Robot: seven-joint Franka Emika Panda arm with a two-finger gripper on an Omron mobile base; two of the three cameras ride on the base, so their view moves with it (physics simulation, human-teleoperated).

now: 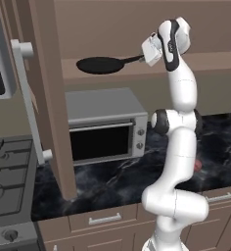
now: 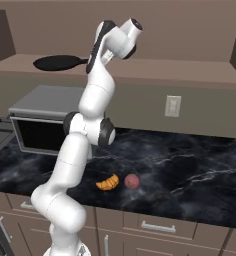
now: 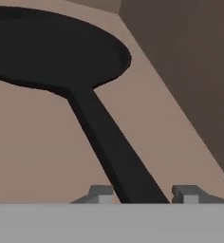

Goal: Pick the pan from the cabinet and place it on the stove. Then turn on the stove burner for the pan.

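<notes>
Near: black marble bench [image 2: 190, 165] with an orange piece [image 2: 108, 183] and a red ball [image 2: 132, 181] lying apart in open room; toaster oven [image 1: 105, 128] behind. Cabinet [image 1: 49, 98] door stands swung open, shelf bare beside the pan [image 1: 103, 64]. Flat matte-black pan lies on the cabinet shelf, handle toward the tool [image 3: 144, 193], whose tips flank the handle end; grip cannot be told.
</notes>
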